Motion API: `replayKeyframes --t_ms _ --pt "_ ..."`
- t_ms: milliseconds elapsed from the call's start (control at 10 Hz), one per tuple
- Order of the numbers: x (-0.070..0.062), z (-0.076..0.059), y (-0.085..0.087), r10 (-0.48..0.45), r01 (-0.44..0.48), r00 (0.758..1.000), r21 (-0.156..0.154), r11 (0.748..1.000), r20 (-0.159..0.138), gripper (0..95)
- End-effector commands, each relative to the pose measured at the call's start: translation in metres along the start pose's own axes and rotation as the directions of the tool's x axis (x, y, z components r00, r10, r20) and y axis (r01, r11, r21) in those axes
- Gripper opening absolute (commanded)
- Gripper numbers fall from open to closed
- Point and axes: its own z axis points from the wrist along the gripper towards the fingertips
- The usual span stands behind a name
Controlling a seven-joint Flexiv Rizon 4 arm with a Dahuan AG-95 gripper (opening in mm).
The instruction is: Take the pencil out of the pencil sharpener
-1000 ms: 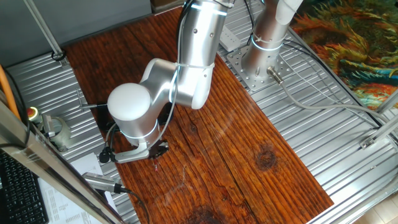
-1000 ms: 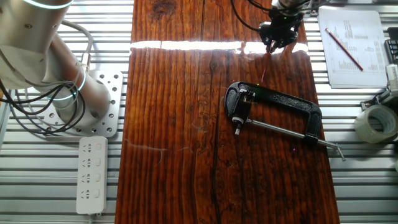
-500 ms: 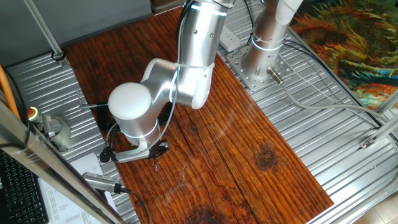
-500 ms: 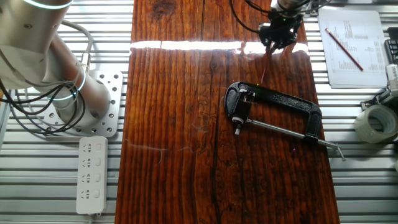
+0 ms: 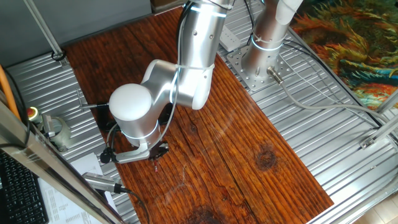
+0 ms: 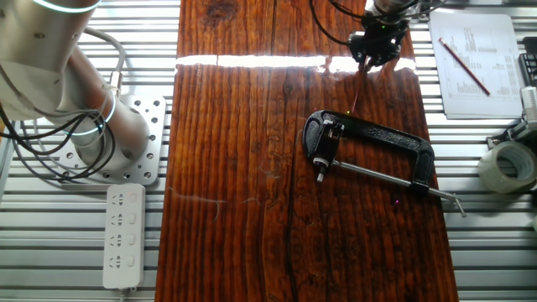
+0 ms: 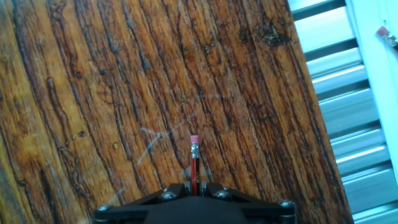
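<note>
gripping the pencil (image 7: 194, 163) mid-shaft with the gripper (image 7: 194, 186) clamped on it; probably handling as light, stiff, thin, slippery.

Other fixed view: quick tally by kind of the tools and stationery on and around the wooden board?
thin red pencil: 2, one held in the gripper, the other pencil lying on the sheet
black metal C-clamp: 1
white printed paper sheet: 1
whitish tape roll: 1
white power strip: 1
Total: 6
</note>
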Motion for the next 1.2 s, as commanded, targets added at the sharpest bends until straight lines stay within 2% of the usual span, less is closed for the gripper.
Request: replayKeyframes --t_ms 100,700,800,1200 --pt "-0.0008 0.0004 -0.0003 0.000 0.000 1.000 0.000 1.000 0.001 0.0" --pt "-0.0009 0.0007 -0.0004 0.002 -0.002 1.000 0.000 1.000 -0.001 0.0" --pt "-0.0009 0.0007 -0.0004 0.002 -0.002 1.000 0.000 1.000 -0.001 19.0" --pt "-0.0009 0.0007 -0.0004 0.001 -0.001 1.000 0.000 1.000 -0.005 19.0"
